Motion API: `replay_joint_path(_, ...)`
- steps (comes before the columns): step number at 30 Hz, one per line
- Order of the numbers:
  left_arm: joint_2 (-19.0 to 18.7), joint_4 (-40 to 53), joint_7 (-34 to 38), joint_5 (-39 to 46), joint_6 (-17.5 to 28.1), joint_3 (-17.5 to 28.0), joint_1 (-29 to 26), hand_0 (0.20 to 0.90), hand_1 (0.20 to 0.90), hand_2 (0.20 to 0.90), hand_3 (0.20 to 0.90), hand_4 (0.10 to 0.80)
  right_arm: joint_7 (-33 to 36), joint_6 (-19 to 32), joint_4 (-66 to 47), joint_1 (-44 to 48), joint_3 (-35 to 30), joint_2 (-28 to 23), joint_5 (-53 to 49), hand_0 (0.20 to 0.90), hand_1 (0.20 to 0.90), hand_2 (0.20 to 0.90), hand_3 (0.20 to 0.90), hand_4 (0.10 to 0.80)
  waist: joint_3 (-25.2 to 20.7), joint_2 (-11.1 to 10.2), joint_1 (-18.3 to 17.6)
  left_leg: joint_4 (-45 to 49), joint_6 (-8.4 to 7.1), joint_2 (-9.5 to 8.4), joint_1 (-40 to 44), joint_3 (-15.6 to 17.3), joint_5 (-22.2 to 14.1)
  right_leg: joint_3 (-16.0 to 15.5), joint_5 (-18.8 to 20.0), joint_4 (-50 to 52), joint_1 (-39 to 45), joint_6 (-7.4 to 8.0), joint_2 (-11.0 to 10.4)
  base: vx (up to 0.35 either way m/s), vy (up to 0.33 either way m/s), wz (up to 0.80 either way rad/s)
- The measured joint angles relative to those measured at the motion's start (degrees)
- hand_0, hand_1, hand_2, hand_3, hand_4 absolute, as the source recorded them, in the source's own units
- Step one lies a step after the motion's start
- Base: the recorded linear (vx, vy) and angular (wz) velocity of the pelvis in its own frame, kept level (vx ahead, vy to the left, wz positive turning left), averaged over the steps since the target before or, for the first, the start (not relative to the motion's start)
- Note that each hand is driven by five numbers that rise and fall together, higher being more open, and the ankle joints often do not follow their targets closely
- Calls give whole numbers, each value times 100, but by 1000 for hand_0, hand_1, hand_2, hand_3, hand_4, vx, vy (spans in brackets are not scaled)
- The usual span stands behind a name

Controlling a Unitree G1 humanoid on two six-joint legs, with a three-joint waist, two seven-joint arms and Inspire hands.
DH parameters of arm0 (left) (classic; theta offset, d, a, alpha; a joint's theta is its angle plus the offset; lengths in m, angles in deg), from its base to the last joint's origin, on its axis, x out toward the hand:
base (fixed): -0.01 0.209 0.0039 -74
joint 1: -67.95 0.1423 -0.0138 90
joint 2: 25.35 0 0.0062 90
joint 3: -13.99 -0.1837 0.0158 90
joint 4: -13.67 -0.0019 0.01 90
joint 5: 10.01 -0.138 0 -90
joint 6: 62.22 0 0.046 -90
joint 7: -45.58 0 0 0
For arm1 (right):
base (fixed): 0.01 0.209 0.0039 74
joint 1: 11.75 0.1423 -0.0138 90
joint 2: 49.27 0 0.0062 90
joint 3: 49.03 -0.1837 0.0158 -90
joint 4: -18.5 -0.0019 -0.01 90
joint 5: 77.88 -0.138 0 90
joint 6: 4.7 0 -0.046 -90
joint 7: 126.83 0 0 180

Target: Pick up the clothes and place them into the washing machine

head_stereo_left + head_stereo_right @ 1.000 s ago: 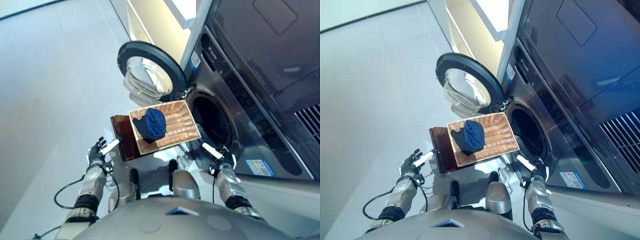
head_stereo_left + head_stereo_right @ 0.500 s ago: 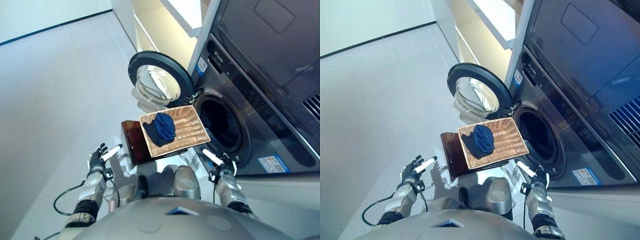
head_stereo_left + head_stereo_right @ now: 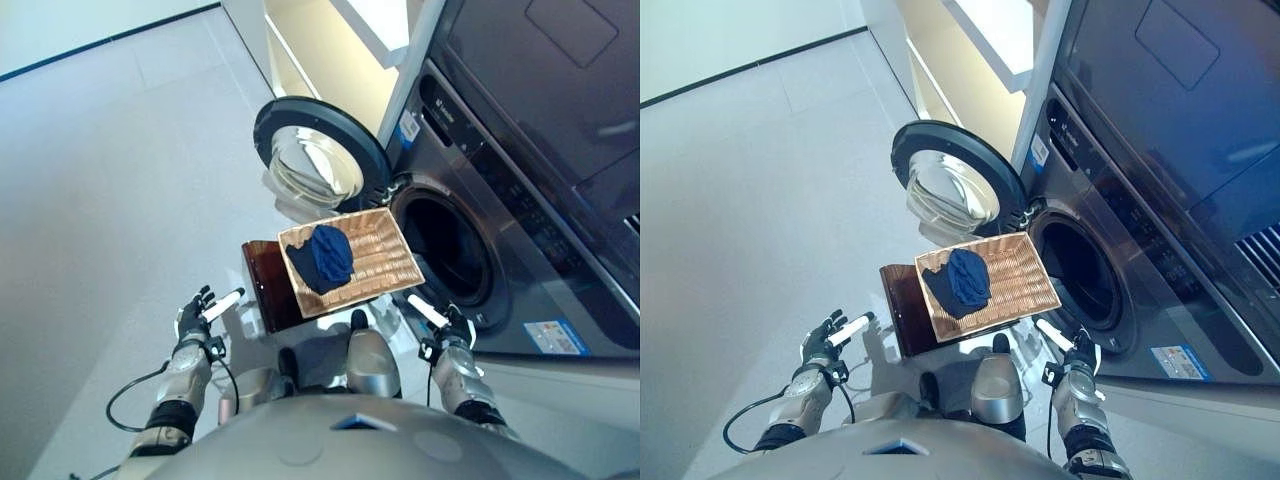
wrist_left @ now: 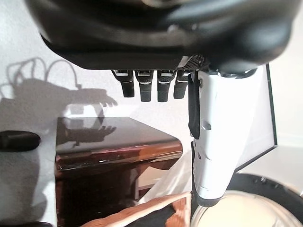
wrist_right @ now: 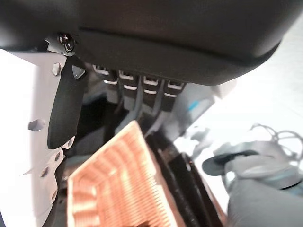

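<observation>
A dark blue garment (image 3: pixel 322 257) lies bunched in the left part of a shallow wicker basket (image 3: pixel 388 261). The basket rests on a low dark brown box (image 3: pixel 266 285) in front of the washing machine (image 3: pixel 520 200), whose round door (image 3: pixel 318 152) stands open beside the dark drum opening (image 3: pixel 447 245). My left hand (image 3: pixel 195 317) is open, low and to the left of the box. My right hand (image 3: pixel 447 327) is open, just below the basket's right corner and in front of the drum. The basket also shows in the right wrist view (image 5: pixel 116 189), and the box in the left wrist view (image 4: pixel 111 156).
Pale floor (image 3: pixel 110 180) stretches wide to the left. A cream cabinet with a white shelf (image 3: pixel 340 50) stands behind the open door. The machine's dark front fills the right side.
The whole picture has shifted slightly, so the camera moved. Both hands stay open in much the same places; the garment and basket have not moved.
</observation>
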Motion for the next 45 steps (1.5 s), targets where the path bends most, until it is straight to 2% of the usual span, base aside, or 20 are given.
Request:
replay_joint_path(1, -3, -12, 8, 23, 0, 79, 27, 900, 900, 900, 900, 800, 0, 0, -1, 13, 5, 7, 0, 900, 900, 900, 900, 800, -63, -53, 37, -46, -58, -3, 8, 8, 39, -6, -48, -156, 15, -41, 23, 68, -141, -9)
replay_joint_path(3, 6, -30, 56, 78, -5, 119, 90, 900, 900, 900, 900, 800, 15, 17, -39, 96, -21, -15, 4, 900, 900, 900, 900, 800, -116, 9, 63, -63, -137, 105, -122, 13, 83, -38, 81, -357, 20, -107, 153, 43, -126, -1)
replay_joint_path(6, 15, -28, 108, 138, -9, 97, 69, 900, 900, 900, 900, 800, 13, 12, -58, 154, -7, -38, 4, 900, 900, 900, 900, 800, -123, 82, 106, -132, -223, 274, -168, 35, 155, -176, 74, -446, 27, -218, 302, 11, -118, 8)
replay_joint_path(9, 16, -15, 112, 151, -7, 60, 11, 900, 900, 900, 900, 800, 16, 12, -57, 233, -6, -47, 11, 900, 900, 900, 900, 800, -124, 96, 106, -186, -253, 334, -169, 19, 172, -206, 98, -563, 64, -260, 366, -3, -109, 4)
replay_joint_path(11, 20, -15, 113, 152, -4, 50, -53, 900, 900, 900, 900, 800, 28, 12, -44, 261, -6, -47, 22, 900, 900, 900, 900, 800, -140, 119, 97, -368, -349, 393, -160, 15, 236, -266, 141, -750, 112, -252, 417, 21, -106, 3)
replay_joint_path(14, 22, -3, 115, 152, -4, 41, -61, 900, 900, 900, 900, 800, 32, 10, -38, 240, -6, -52, 24, 900, 900, 900, 900, 800, -150, 151, 82, -460, -361, 444, -156, -3, 291, -313, 145, -801, 111, -259, 462, 44, -105, 4)
replay_joint_path(18, 31, 7, 122, 153, -3, 31, -92, 900, 900, 900, 900, 800, 50, 1, -12, 236, 31, -71, 62, 900, 900, 900, 900, 800, -154, 156, 101, -452, -398, 529, -167, -13, 310, -421, 183, -872, 134, -339, 535, 61, -145, 5)
replay_joint_path(23, 39, 28, 127, 232, 11, -167, -232, 900, 900, 900, 900, 800, 53, 10, 4, 380, 201, -140, 137, 900, 900, 900, 900, 800, -159, 172, 95, -474, -494, 669, -264, -138, 355, -632, 165, -999, 231, -395, 641, 38, -103, 21)
replay_joint_path(28, 63, 39, 162, 311, 11, -176, -256, 900, 900, 900, 900, 800, 64, 8, 5, 452, 231, -199, 249, 900, 900, 900, 900, 800, -158, 202, 115, -430, -587, 793, -286, -186, 374, -762, 44, -911, 230, -500, 768, 55, -107, 13)
replay_joint_path(32, 62, 35, 186, 327, 15, -176, -309, 900, 900, 900, 900, 800, 134, 8, 94, 484, 228, -198, 247, 900, 900, 900, 900, 800, -118, 168, 138, 229, -789, 792, -578, -230, 237, -663, -70, -801, 230, -584, 796, 38, -98, 7)
replay_joint_path(34, 69, 30, 204, 329, 15, -185, -347, 900, 900, 900, 900, 800, 129, 20, 123, 474, 228, -204, 254, 900, 900, 900, 900, 800, 37, 86, 269, 905, -852, 734, -719, -317, 208, -576, -118, -830, 416, -651, 773, 24, 24, -8)
replay_joint_path(35, 68, 30, 203, 329, 15, -192, -369, 900, 900, 900, 900, 800, 129, 29, 122, 467, 241, -197, 256, 900, 900, 900, 900, 800, 59, 45, 279, 1152, -877, 697, -850, -391, 189, -524, -126, -845, 425, -670, 743, 70, 68, 4)
replay_joint_path(36, 83, 27, 203, 331, 22, -197, -426, 900, 900, 900, 900, 800, 134, 36, 112, 480, 308, -193, 254, 900, 900, 900, 900, 800, 107, -42, 312, 1363, -937, 605, -1133, -636, 183, -373, -124, -827, 394, -690, 689, 75, 88, 4)
replay_joint_path(38, 121, 6, 215, 333, 21, -233, -382, 900, 900, 900, 900, 800, 150, 33, 124, 516, 300, -224, 247, 900, 900, 900, 900, 800, 119, -43, 331, 903, -934, 416, -1248, -1095, 151, -153, -169, -831, 344, -785, 653, 48, 103, -13)
replay_joint_path(39, 132, 5, 215, 335, 21, -253, -375, 900, 900, 900, 900, 800, 150, 32, 127, 517, 272, -241, 247, 900, 900, 900, 900, 800, 111, -31, 340, 834, -936, 391, -1269, -1121, 159, -131, -177, -822, 284, -795, 648, 29, 116, -47)
replay_joint_path(41, 179, -13, 225, 336, 15, -305, -324, 900, 900, 900, 900, 800, 154, 30, 130, 474, 165, -362, 246, 900, 900, 900, 900, 800, 120, 168, 397, 752, -888, 520, -1377, -834, 157, -152, -186, -796, 190, -799, 729, 28, 148, -50)
replay_joint_path(42, 201, -19, 221, 339, 2, -303, -301, 900, 900, 900, 900, 800, 163, 24, 151, 465, 127, -446, 246, 900, 900, 900, 900, 800, 140, 336, 394, 667, -535, 668, -1356, -621, 373, -137, -170, -772, 179, -718, 814, 55, 170, -41)
replay_joint_path(43, 159, -14, 223, 336, 8, -285, -262, 900, 900, 900, 900, 800, 173, 15, 175, 426, 132, -428, 246, 900, 900, 900, 900, 800, 149, 232, 410, 483, -459, 559, -1254, -550, 383, -13, -203, -794, 171, -645, 721, 72, 176, -33)
replay_joint_path(45, 106, 1, 221, 332, 7, -286, -223, 900, 900, 900, 900, 800, 182, 3, 176, 264, 129, -396, 248, 900, 900, 900, 900, 800, 96, 132, 372, 144, -313, 406, -1126, -393, 567, 4, -175, -953, 189, -562, 554, 57, 144, -19)
